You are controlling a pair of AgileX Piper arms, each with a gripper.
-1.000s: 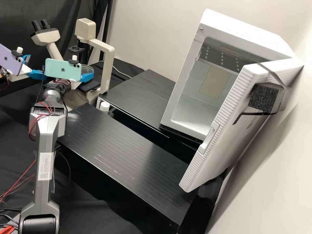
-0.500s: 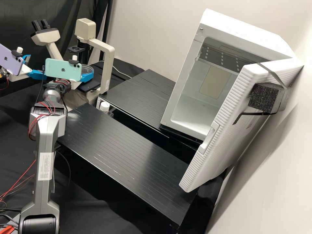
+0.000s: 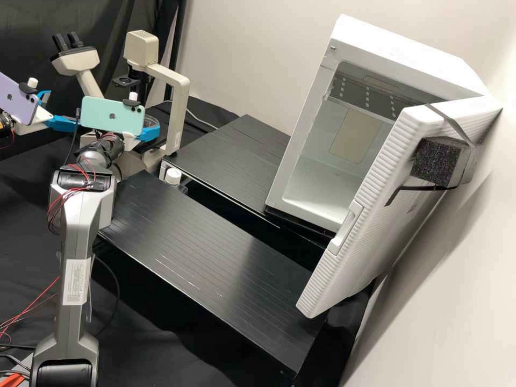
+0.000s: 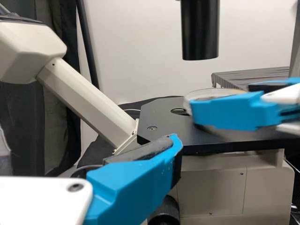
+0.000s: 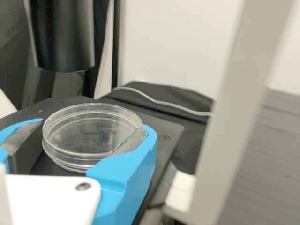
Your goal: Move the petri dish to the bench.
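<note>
While I watch from here, the right gripper (image 3: 151, 129) has the dish (image 5: 93, 131) clasped between its two blue fingers, one at either side of the clear round wall. It holds the dish over the black stage (image 5: 172, 127) of the microscope (image 3: 174, 102), off to one side of the dark tube (image 5: 63, 35); whether the dish's underside touches the stage, I can't tell. Over on the other arm, the left gripper (image 3: 63, 107) stands with its fingers spread, and its own wrist view has one of them near the stage's front edge. Each arm carries a phone: mint (image 3: 112, 115) on the right, lilac (image 3: 16, 101) on the left. Nearer me runs the bench (image 3: 204, 258), black and grooved, well apart from the dish, and a white-capped bottle (image 3: 173, 176) stands just past its far edge. Behind it, a second black top (image 3: 231, 161) reaches to the white cabinet (image 3: 411, 62), whose ribbed door (image 3: 365, 220) hangs open, a dark foam block (image 3: 434, 161) strapped to its outside. Back by the microscope, a pale cable (image 5: 161, 102) snakes across black cloth.
</note>
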